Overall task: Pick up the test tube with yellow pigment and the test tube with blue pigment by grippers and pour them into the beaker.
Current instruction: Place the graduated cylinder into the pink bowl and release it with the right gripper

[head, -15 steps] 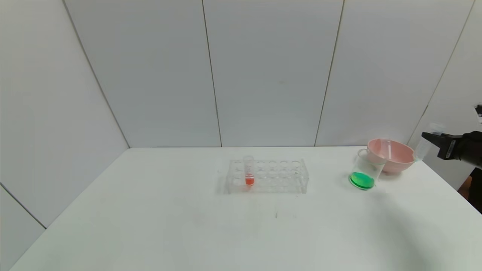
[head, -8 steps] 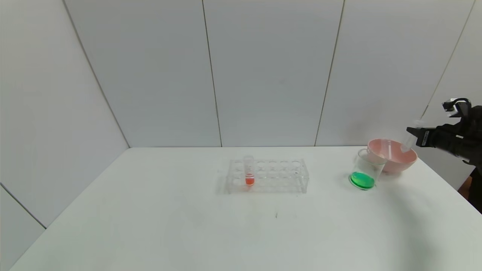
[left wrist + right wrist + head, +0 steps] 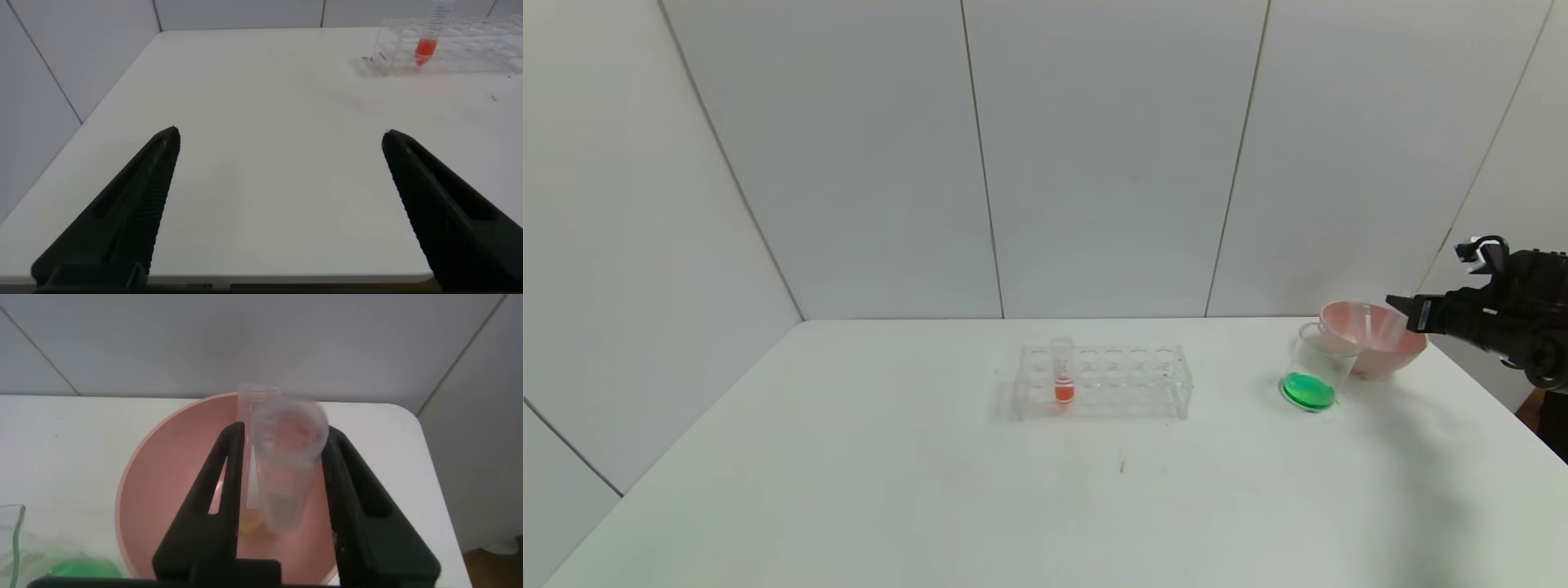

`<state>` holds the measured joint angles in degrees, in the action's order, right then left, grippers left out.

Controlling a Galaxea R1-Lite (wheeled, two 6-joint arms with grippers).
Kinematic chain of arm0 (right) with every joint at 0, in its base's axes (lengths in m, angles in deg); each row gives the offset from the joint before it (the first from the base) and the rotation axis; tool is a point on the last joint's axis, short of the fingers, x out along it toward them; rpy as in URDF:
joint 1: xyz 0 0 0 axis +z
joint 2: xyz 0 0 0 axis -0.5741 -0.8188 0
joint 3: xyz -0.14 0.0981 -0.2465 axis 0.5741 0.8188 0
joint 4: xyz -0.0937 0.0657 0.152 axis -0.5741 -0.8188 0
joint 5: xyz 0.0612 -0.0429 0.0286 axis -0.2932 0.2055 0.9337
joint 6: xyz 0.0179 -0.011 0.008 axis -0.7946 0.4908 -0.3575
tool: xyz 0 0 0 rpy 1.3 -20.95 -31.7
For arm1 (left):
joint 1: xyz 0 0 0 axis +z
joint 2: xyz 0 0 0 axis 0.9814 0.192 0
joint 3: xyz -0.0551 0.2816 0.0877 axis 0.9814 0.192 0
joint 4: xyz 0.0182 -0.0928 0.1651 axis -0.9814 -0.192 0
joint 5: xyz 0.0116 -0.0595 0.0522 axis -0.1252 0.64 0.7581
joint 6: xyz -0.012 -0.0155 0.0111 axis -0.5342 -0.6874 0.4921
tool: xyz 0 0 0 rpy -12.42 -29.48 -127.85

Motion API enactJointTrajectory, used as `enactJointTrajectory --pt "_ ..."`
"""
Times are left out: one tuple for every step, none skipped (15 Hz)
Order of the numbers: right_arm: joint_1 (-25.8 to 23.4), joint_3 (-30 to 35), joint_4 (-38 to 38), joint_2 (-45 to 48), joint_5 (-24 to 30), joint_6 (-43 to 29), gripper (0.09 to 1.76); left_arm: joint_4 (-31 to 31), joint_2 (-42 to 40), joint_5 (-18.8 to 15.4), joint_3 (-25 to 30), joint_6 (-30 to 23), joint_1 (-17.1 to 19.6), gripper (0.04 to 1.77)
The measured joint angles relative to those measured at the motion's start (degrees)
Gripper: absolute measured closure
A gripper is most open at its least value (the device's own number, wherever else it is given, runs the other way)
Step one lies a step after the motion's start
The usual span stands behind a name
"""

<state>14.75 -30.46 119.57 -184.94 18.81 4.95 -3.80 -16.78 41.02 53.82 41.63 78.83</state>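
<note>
A white table (image 3: 931, 457) stands against pale wall panels. Near its far right corner a pink bowl (image 3: 1380, 355) sits close to the right edge, and just beside it on the left, touching its rim, is the clear beaker (image 3: 1313, 377) with bright green liquid at its bottom. The right gripper (image 3: 282, 469) hangs over the bowl's right rim; an empty clear tube (image 3: 284, 469) sits between its fingers, pointing down into the bowl, though whether the fingers pinch it or stand just off it cannot be told. Another clear tube (image 3: 255, 449) with a yellowish trace at its bottom lies inside the bowl. A clear rack (image 3: 1104, 381) stands mid-table, well apart from the beaker, holding one upright red-bottomed tube (image 3: 1063, 371) near its left end. The left gripper (image 3: 278, 163) hovers well above table height near the table's front left, fingers spread wide, with bare tabletop ahead of it.
</note>
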Motion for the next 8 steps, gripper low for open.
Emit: enactJointTrajectory --pt "0.0 -0.1 0.0 -0.2 0.0 0.0 1.0 0.0 0.0 0.0 0.0 0.0 0.0 0.05" --pt "0.0 -0.1 0.0 -0.2 0.0 0.1 0.9 0.0 0.0 0.0 0.0 0.0 0.0 0.05" --pt "0.0 -0.1 -0.2 -0.1 0.0 0.1 0.81 0.0 0.0 0.0 0.0 0.0 0.0 0.05" --pt "0.0 0.1 -0.3 0.2 0.1 0.2 0.73 0.0 0.0 0.0 0.0 0.0 0.0 0.05" --pt "0.2 0.2 -0.3 0.6 0.1 0.1 0.66 0.0 0.0 0.0 0.0 0.0 0.0 0.05" --pt "0.7 0.3 -0.4 1.0 -0.2 0.1 0.6 0.0 0.0 0.0 0.0 0.0 0.0 0.05" --pt "1.8 0.3 -0.7 1.5 -1.3 -0.1 0.54 0.0 0.0 0.0 0.0 0.0 0.0 0.05" --pt "3.3 0.2 -0.7 2.0 -3.3 -0.2 0.49 0.0 0.0 0.0 0.0 0.0 0.0 0.05"
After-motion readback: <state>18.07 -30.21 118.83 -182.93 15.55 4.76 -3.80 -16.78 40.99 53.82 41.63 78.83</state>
